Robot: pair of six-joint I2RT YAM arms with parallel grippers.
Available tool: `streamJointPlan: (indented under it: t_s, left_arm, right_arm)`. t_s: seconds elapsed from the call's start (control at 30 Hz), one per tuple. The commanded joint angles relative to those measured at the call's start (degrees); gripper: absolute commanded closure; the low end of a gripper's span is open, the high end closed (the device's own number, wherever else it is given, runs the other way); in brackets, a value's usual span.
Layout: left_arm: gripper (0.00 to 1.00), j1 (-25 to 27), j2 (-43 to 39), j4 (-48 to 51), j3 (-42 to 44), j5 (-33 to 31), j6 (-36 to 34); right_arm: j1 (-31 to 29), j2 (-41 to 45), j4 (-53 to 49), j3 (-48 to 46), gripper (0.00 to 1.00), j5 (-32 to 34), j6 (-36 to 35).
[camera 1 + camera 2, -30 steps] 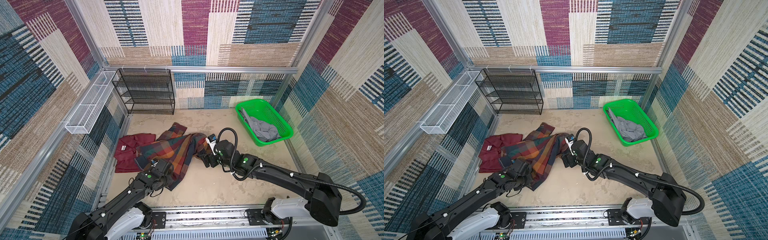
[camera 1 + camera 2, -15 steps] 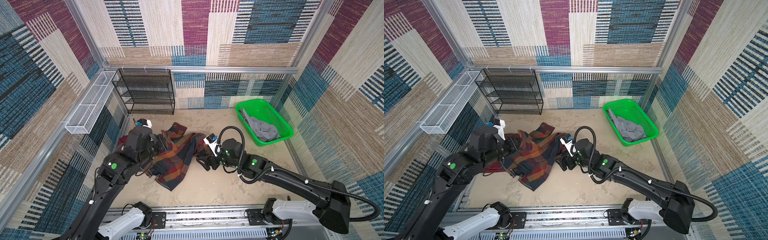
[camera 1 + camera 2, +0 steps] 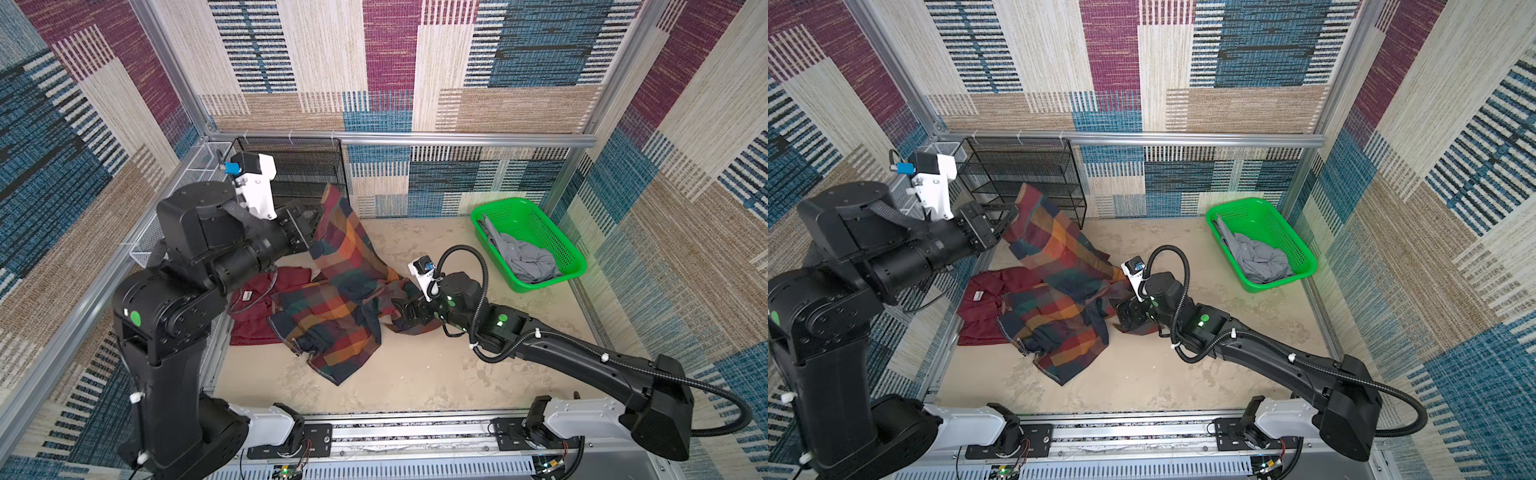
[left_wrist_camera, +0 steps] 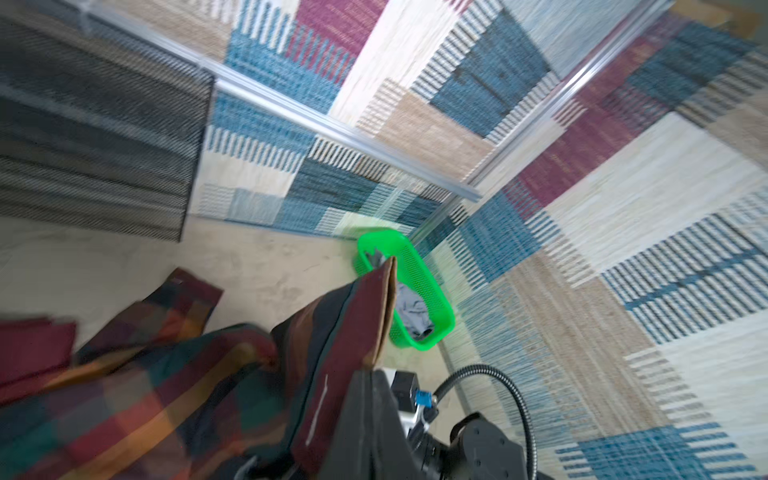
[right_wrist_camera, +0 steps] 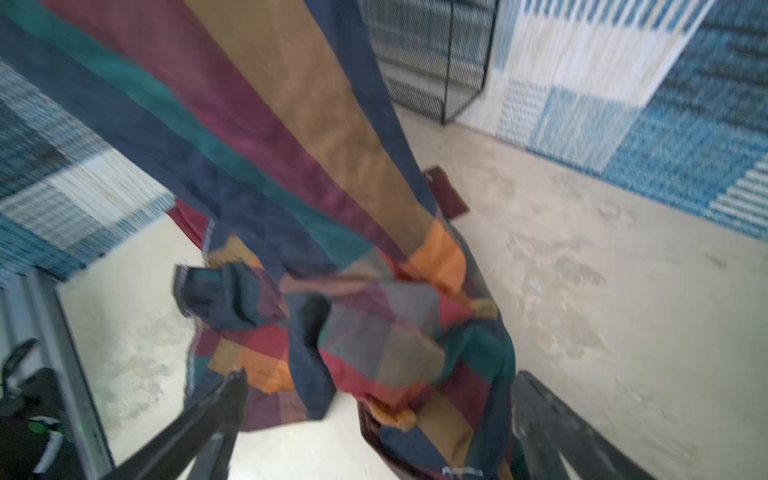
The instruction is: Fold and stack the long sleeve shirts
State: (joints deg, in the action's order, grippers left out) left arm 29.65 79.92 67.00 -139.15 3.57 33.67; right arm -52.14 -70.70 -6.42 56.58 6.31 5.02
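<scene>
The plaid shirt (image 3: 332,307) is partly lifted. One edge hangs from my left gripper (image 3: 316,217), which is shut on it high above the table's back left (image 3: 1010,216) (image 4: 370,370). The rest trails down across the table. My right gripper (image 3: 399,316) sits low at the shirt's right end (image 3: 1121,318), open, with bunched plaid cloth (image 5: 386,345) between its wide-apart fingers (image 5: 232,390). The maroon shirt (image 3: 257,307) lies flat at the left, partly under the plaid one (image 3: 980,307). The grey shirt (image 3: 525,262) lies crumpled in the green basket (image 3: 540,220).
The green basket (image 3: 1266,216) stands at the back right corner (image 4: 419,266). A black mesh rack (image 3: 299,166) stands against the back wall, right behind the raised left gripper. A white wire basket (image 3: 942,147) hangs on the left wall. Bare table shows at the front.
My left arm has swung up and back from the table's front, lifting the plaid shirt's edge high. The right gripper has stayed low at the shirt's right end, its jaws slightly wider.
</scene>
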Motion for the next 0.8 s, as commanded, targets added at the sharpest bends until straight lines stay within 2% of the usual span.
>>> streamJointPlan:
  t_s: [0.0, 0.13, 0.23, 0.33, 0.47, 0.77]
  left_arm:
    - [1.0, -0.03, 4.62, 2.72, -5.45, 10.59, 0.67]
    - [1.0, -0.04, 6.88, 2.44, -6.11, 13.91, 2.83]
    - [1.0, -0.04, 6.87, 1.61, -5.93, 14.12, 4.78]
    - [1.0, 0.03, 5.94, -0.11, -3.38, 12.28, 7.04]
    - [1.0, 0.17, 3.71, -6.16, 4.73, 13.3, 11.9]
    - [1.0, 0.36, 0.35, -9.78, 11.13, 7.05, 15.58]
  right_arm:
    - [-0.2, 1.86, 9.59, 2.06, 0.0, -5.89, -5.72]
    - [-0.3, 2.52, 13.41, 4.59, 0.0, -10.78, -9.48]
    - [-0.48, 0.46, 12.46, 8.57, 0.0, -10.55, -9.98]
    - [-1.84, -2.06, 15.85, 9.15, 0.0, -9.36, -6.96]
    - [-5.99, -8.76, 19.22, 13.19, 0.0, 5.59, -4.87]
    - [-10.74, -22.61, 23.62, 22.96, 0.01, 23.35, -4.66]
